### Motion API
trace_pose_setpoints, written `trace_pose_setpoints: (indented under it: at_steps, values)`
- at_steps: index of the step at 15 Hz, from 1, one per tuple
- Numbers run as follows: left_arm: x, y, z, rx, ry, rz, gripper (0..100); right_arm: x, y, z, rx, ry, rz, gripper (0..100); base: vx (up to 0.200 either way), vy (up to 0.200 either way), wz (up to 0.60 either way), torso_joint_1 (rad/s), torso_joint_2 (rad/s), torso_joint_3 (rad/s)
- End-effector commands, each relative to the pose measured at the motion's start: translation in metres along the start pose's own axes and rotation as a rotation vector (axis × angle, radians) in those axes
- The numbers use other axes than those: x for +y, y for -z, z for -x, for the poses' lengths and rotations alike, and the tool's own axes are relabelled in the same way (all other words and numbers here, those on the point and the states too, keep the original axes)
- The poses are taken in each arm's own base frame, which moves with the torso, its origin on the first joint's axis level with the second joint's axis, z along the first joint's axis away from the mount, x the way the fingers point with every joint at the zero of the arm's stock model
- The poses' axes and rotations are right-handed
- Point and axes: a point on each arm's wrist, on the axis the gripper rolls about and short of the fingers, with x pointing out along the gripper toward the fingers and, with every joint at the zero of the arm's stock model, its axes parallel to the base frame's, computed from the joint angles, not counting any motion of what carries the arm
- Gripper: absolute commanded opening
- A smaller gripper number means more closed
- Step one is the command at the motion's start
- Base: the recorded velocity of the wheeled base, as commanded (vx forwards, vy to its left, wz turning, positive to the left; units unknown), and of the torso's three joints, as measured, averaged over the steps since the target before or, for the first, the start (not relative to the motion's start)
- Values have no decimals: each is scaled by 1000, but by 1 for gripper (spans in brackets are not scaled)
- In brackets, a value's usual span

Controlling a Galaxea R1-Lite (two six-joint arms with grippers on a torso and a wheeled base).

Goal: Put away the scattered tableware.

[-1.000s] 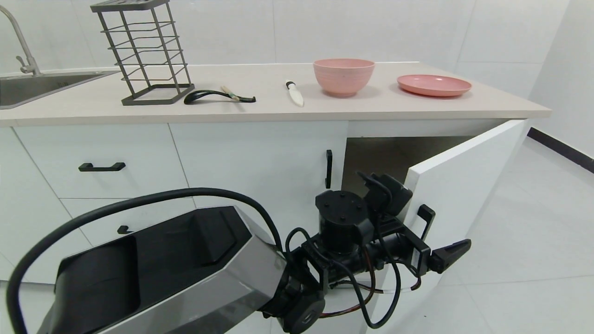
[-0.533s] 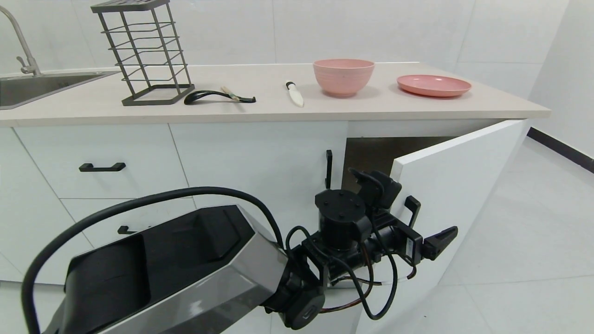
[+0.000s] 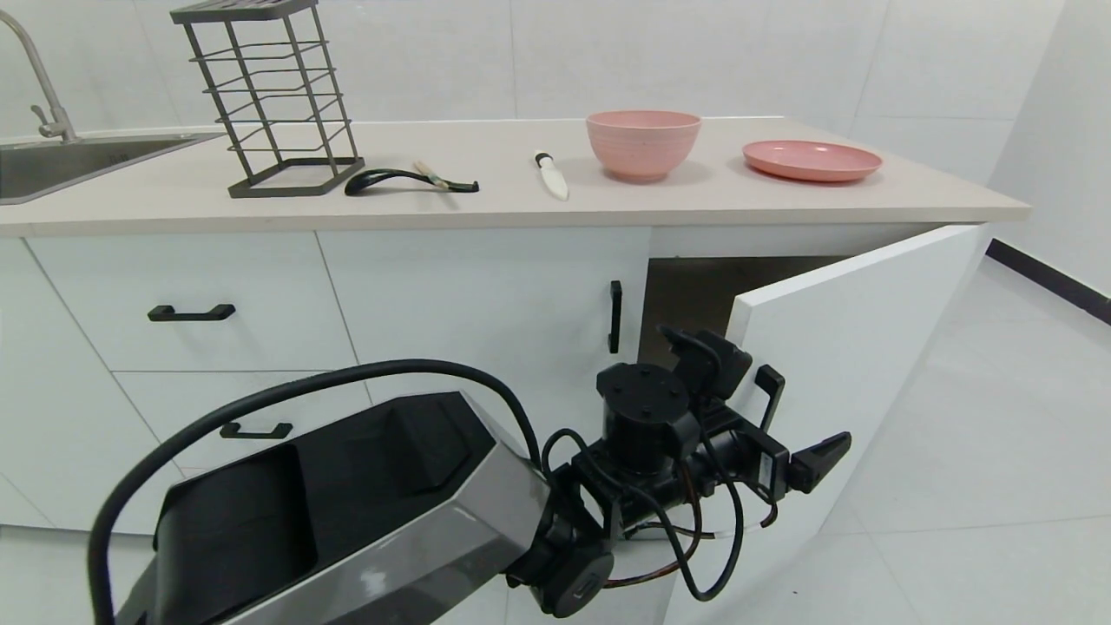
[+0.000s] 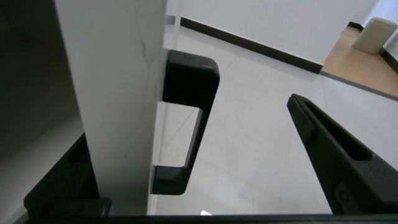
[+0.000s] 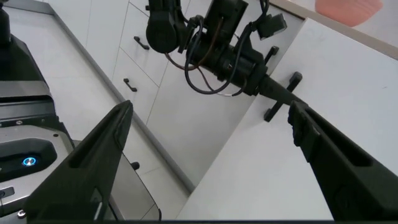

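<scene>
step in hand: getting into the cabinet, by my reading; no tableware is being handled.
left end effector (image 3: 785,438): fingers spread, straddling the free edge of the cabinet door (image 3: 859,321) at its black handle (image 3: 768,395). One finger is on the outer side, the other behind the panel. It is clamped on nothing.
right end effector (image 5: 210,109): fingers spread wide, holding nothing, low and facing the door's outer face.
cabinet door: under the right end of the bench (image 3: 694,208), swung partly out. The dark interior (image 3: 694,299) shows in the gap.
bowl (image 3: 643,143): pink, upright on the bench, right of centre.
plate (image 3: 811,160): pink, flat on the bench, right of the bowl and apart from it.
knife (image 3: 551,176): pale blade, dark grip, lying just left of the bowl.
spoon (image 3: 395,180): black, lying on the bench just right of the rack (image 3: 269,95).
wooden utensil (image 3: 431,176): short, lying at the spoon's handle; I cannot tell whether they touch.
rack: wire, upright, on the left part of the bench, near the sink (image 3: 78,161).
done: door partly open only.
left to do: all five pieces lie out on the bench, so storing has not begun. Probably open the door fully, then move the pieces one by one. Which goes to the rack and which to the cabinet cannot be told.
</scene>
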Motion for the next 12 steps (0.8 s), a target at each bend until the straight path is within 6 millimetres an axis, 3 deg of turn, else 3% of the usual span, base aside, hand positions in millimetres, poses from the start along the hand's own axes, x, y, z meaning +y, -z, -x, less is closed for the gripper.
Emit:
trace_pose_setpoints:
  at_steps: [1, 7, 12]
  values:
    - [-8, 5, -2, 9, 22, 2, 100, 0, 0, 0, 0, 0, 0, 100, 0, 0, 0, 0, 0, 0]
    - [-33, 16, -6, 14, 78, 17, 100, 0, 0, 0, -1, 0, 6, 100, 0, 0, 0, 0, 0, 0]
    - [-57, 48, -12, 79, 130, 29, 100, -3, -11, 0, -73, 22, 99, 100, 0, 0, 0, 0, 0, 0]
